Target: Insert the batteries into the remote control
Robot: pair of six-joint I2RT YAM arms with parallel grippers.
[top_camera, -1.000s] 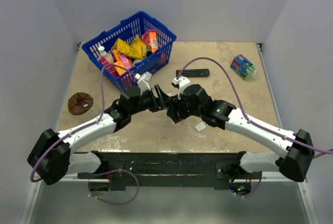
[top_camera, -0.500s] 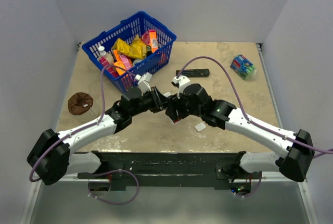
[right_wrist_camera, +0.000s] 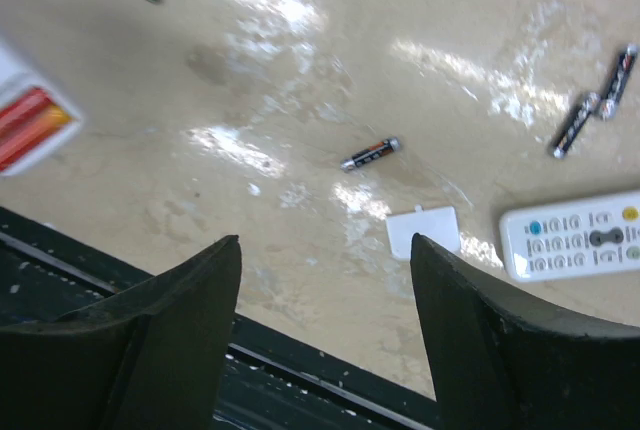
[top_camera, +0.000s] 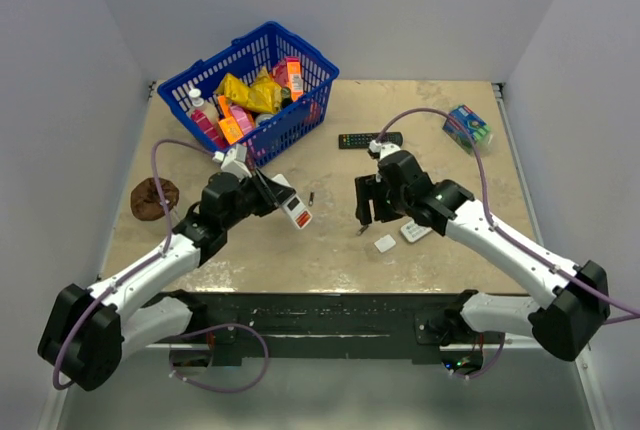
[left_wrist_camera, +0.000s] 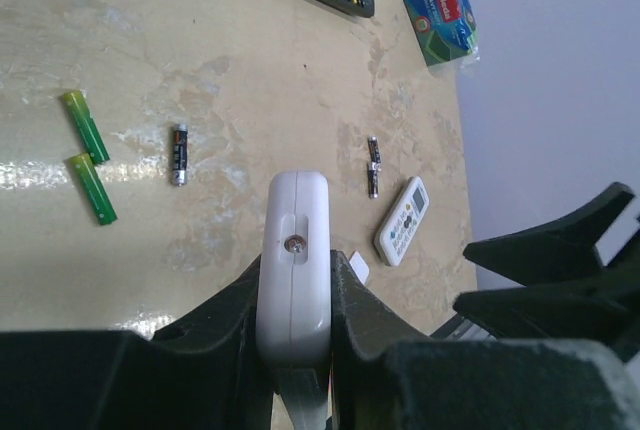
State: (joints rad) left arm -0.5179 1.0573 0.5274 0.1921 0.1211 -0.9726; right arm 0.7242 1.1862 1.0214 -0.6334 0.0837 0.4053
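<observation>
My left gripper [top_camera: 287, 204] [left_wrist_camera: 295, 295] is shut on the remote control [top_camera: 296, 211] [left_wrist_camera: 294, 255], a small white one with a red panel, gripped by its front and back faces and held well above the table. Its red side [right_wrist_camera: 28, 122] shows at the left edge of the right wrist view. Batteries lie loose on the table: two green ones [left_wrist_camera: 85, 126] [left_wrist_camera: 92, 189], a dark one [left_wrist_camera: 178, 153] [top_camera: 311, 197], a dark pair end to end [left_wrist_camera: 373, 166] [right_wrist_camera: 582, 120], and one [right_wrist_camera: 370, 153] ahead of my right gripper [top_camera: 364, 218] [right_wrist_camera: 325, 250]. That gripper is open and holds nothing.
A small white cover plate [top_camera: 385, 243] [right_wrist_camera: 423, 230] and a white remote with grey buttons [top_camera: 415, 231] [right_wrist_camera: 575, 235] lie by the right gripper. A long black remote [top_camera: 370, 138], a blue basket [top_camera: 310, 58] of packets, a sponge pack [top_camera: 467, 127] and a brown lump [top_camera: 154, 197] stand farther off.
The two arms have drawn apart. My left gripper shut on the remote control and carried it left. My right gripper let it go, opened wider and moved right.
</observation>
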